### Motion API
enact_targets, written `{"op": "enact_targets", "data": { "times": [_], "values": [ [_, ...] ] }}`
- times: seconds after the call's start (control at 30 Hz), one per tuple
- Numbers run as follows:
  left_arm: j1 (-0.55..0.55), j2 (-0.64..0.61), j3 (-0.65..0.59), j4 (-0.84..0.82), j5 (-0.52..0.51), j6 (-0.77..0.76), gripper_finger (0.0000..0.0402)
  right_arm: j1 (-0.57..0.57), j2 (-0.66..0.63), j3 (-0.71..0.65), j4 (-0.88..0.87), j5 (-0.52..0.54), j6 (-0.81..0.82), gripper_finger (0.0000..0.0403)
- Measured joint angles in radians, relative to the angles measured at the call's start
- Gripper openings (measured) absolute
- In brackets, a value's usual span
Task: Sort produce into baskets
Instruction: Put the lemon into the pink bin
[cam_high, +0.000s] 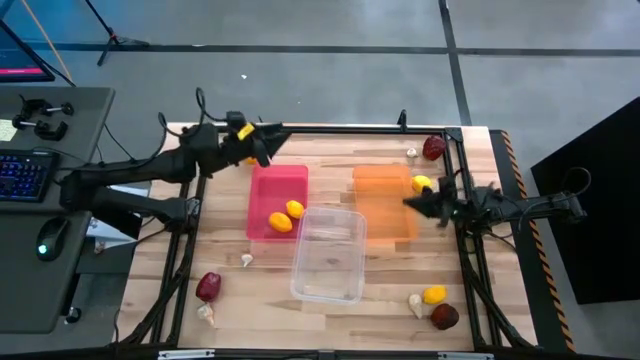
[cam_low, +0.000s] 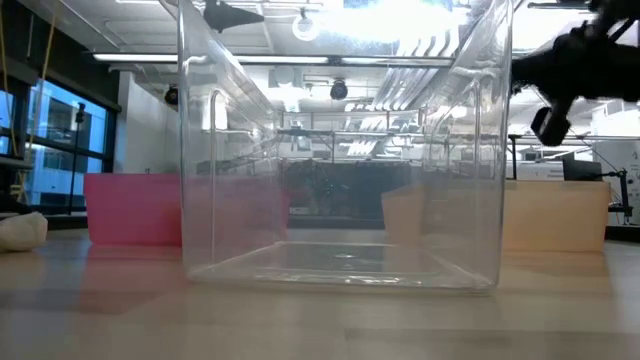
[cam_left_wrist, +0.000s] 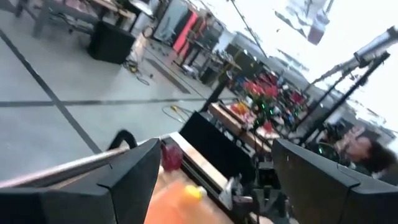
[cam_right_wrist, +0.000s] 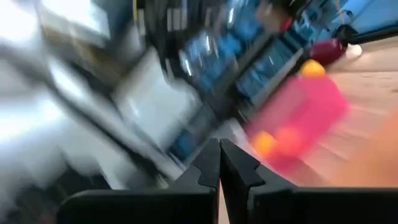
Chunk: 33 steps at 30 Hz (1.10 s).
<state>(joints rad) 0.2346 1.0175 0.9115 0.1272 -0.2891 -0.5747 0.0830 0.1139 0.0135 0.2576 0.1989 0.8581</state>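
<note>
The right gripper (cam_high: 412, 203), fingers pressed together and empty, hovers over the orange basket (cam_high: 385, 205); the nearest lemon (cam_high: 422, 183) lies just beyond it.

No readable text, labels, brands or numbers in any view. Bins, produce and bench (cam_high: 330, 320) carry no lettering. Keyboard (cam_high: 22, 175) keys too small to read. Monitor corner (cam_high: 20, 55) shows colour only. Room clutter in both wrist views is blurred, nothing legible.
</note>
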Motion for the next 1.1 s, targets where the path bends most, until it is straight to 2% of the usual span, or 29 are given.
{"op": "enact_targets", "data": {
  "times": [0.07, 0.2, 0.27, 0.33, 0.4, 0.53, 0.67, 0.8, 0.87, 0.97, 1.1],
  "values": [
    [0.031, -0.02, 0.0, 0.001, 0.007, -0.001, 0.0295, 0.0, 0.001, 0.0, 0.1, 0.131, 0.098, 0.0],
    [0.077, -0.055, 0.0, -0.002, 0.067, 0.006, 0.0295, 0.001, 0.042, 0.0, 0.314, 0.462, 0.105, 0.0],
    [0.091, -0.068, 0.0, -0.008, 0.097, 0.025, 0.0295, 0.0, 0.093, 0.0, 0.465, 0.553, 0.09, 0.0],
    [0.104, -0.076, 0.0, -0.02, 0.104, 0.053, 0.0295, 0.001, 0.167, 0.007, 0.592, 0.546, 0.021, 0.0],
    [0.121, -0.081, 0.0, -0.034, 0.105, 0.079, 0.0295, 0.001, 0.256, 0.051, 0.653, 0.481, -0.029, 0.0],
    [0.167, -0.082, 0.0, -0.035, 0.153, 0.087, 0.0295, 0.001, 0.443, 0.202, 0.623, 0.383, -0.104, 0.0],
    [0.222, -0.082, 0.0, -0.046, 0.26, 0.087, 0.0295, -0.011, 0.609, 0.366, 0.453, 0.365, -0.186, 0.0],
    [0.268, -0.096, 0.0, -0.104, 0.305, 0.087, 0.0295, -0.047, 0.693, 0.545, 0.216, 0.233, -0.247, 0.0],
    [0.283, -0.106, 0.0, -0.143, 0.315, 0.091, 0.0295, -0.061, 0.715, 0.645, -0.015, 0.117, -0.252, 0.0],
    [0.305, -0.118, 0.0, -0.208, 0.315, 0.107, 0.0295, -0.069, 0.753, 0.828, -0.479, -0.014, -0.162, 0.0008],
    [0.323, -0.128, 0.0, -0.257, 0.317, 0.127, 0.0295, 0.001, 0.846, 1.039, -0.989, -0.165, -0.02, 0.0056]
  ]
}}
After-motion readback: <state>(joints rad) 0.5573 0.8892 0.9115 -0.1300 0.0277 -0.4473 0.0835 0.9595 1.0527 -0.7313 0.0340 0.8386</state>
